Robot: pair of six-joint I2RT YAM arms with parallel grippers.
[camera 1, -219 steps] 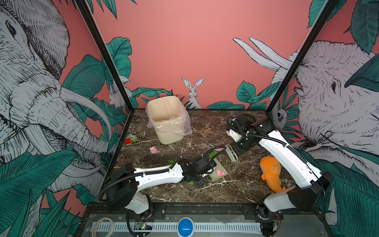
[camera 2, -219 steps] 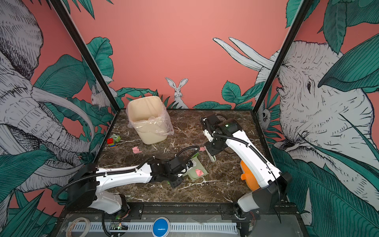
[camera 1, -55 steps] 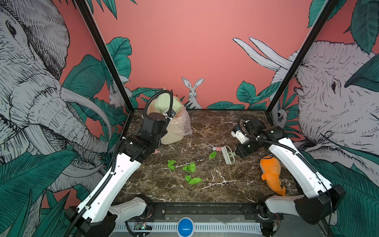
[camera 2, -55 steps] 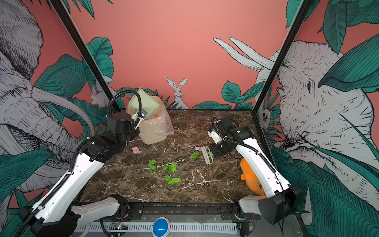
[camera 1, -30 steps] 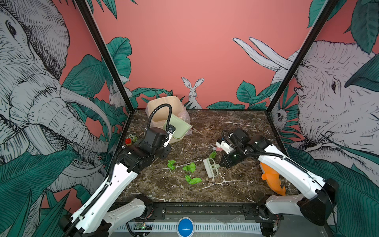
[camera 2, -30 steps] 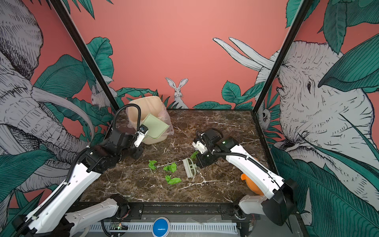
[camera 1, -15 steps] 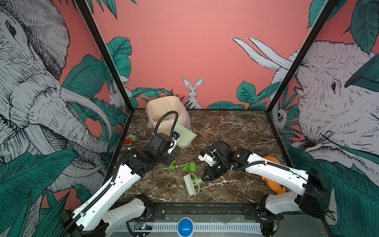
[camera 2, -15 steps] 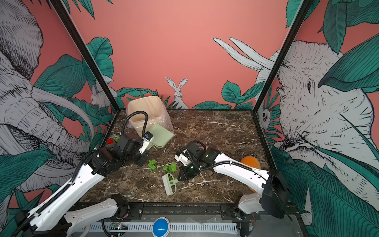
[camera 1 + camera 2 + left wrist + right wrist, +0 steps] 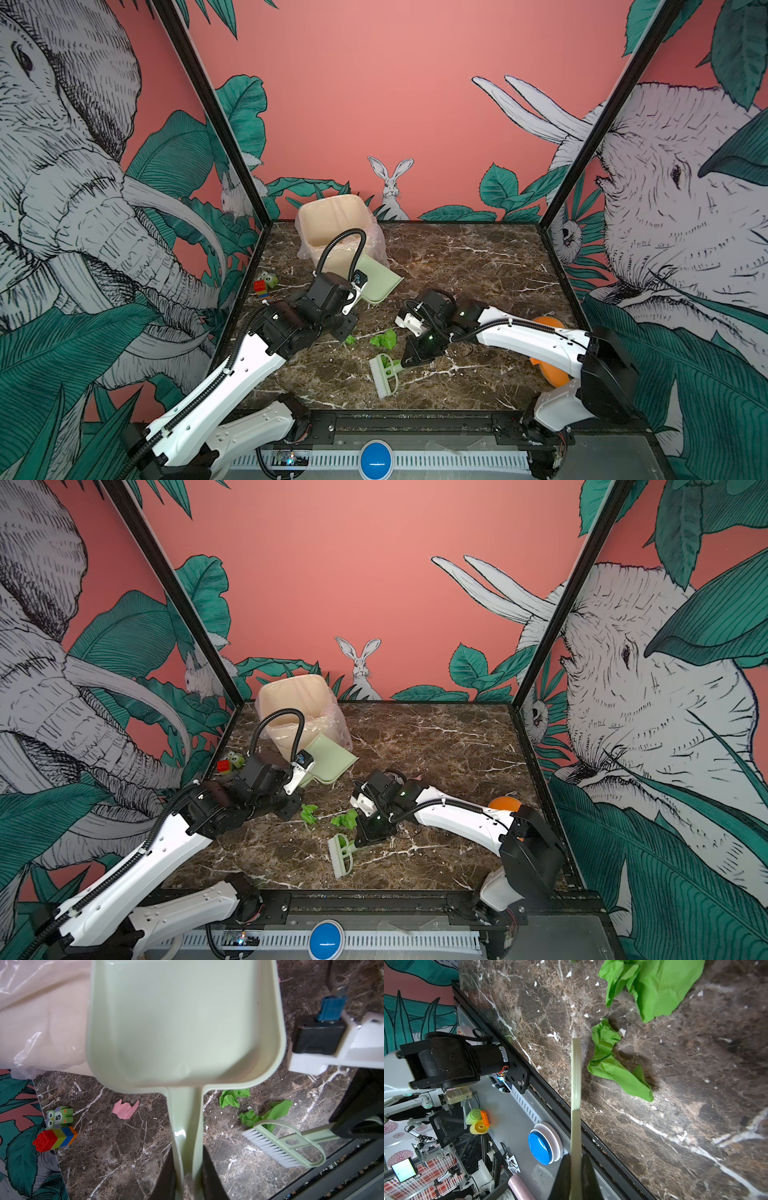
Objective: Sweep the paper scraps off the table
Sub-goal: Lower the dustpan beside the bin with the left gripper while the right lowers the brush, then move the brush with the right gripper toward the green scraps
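Meanwhile, on the dark brown, white-veined marble surface (image 9: 478,266), the left hand (image 9: 188,1169) is clamped narrowly around the flat handle of a pale green plastic dustpan (image 9: 376,282). Its smooth, shallow tray tilts just in front of a cream bin (image 9: 328,226) lined with a crinkled clear bag at the far left. The right hand (image 9: 576,1167) is closed tight on the thin handle of a matching brush (image 9: 384,374) with white bristles and a looped frame, held low over the near centre. Crumpled bright green paper scraps (image 9: 384,338) lie mid-surface between the two arms, one just beside the brush. A torn pale pink scrap (image 9: 124,1108) lies farther left, toward studded toy blocks (image 9: 261,286) at the left edge. A rounded orange toy (image 9: 545,322) shows partly behind the right arm.
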